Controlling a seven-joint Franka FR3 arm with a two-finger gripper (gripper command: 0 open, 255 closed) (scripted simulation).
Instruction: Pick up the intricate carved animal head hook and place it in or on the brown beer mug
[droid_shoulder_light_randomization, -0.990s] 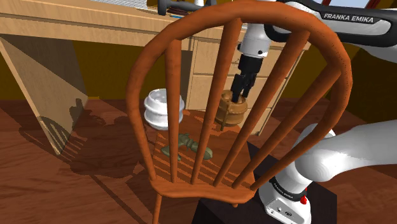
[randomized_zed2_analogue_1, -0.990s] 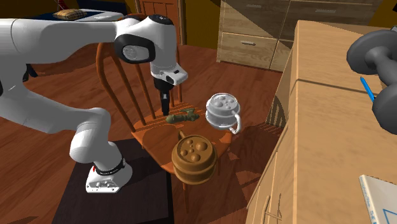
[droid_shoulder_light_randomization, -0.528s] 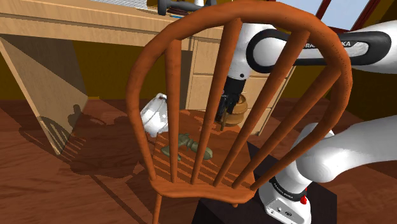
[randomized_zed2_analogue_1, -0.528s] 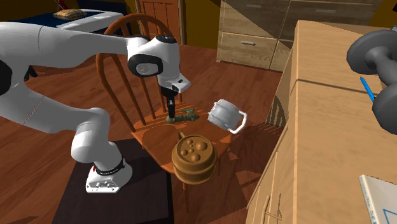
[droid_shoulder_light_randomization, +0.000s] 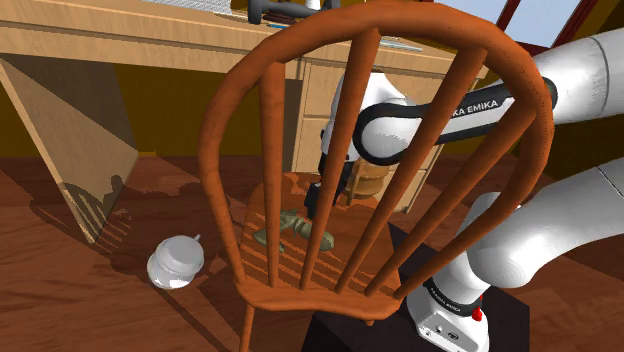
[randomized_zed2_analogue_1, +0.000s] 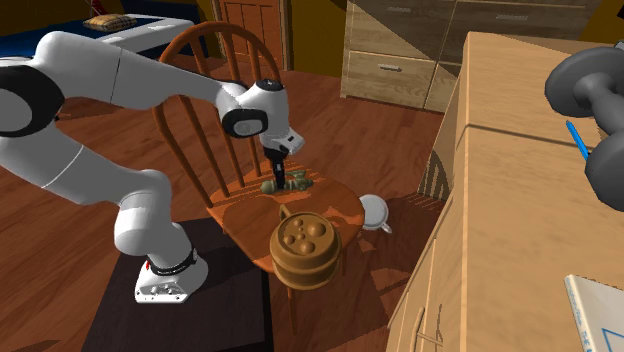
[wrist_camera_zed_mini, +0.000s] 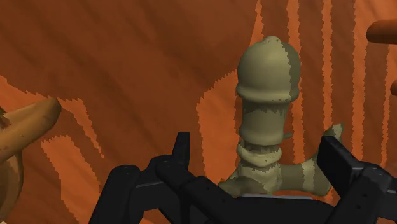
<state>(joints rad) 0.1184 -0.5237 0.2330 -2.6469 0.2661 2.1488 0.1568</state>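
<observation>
The gripper (randomized_zed2_analogue_1: 281, 180), fingers (wrist_camera_zed_mini: 181, 156) apart, straddles the olive hook (wrist_camera_zed_mini: 267, 95) on the chair seat (randomized_zed2_analogue_1: 238, 212) near the brown mug (randomized_zed2_analogue_1: 305, 250), behind spindles (droid_shoulder_light_randomization: 272, 150); a white mug (droid_shoulder_light_randomization: 175, 263) lies on the wooden floor (droid_shoulder_light_randomization: 60, 295).

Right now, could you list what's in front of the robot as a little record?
hook: olive-green carved hook, lying on the wooden chair seat
gripper: black two-finger gripper, open, fingers either side of the hook
mug: brown barrel-shaped mug, upright on the same seat
other: white mug on the floor, off the seat

Hook (wrist_camera_zed_mini: 267, 95) olive-grn; mug (randomized_zed2_analogue_1: 305, 250) brown; chair (droid_shoulder_light_randomization: 300, 296) orange-brn; jug (droid_shoulder_light_randomization: 175, 263) white; pincer (wrist_camera_zed_mini: 257, 156) blk.
</observation>
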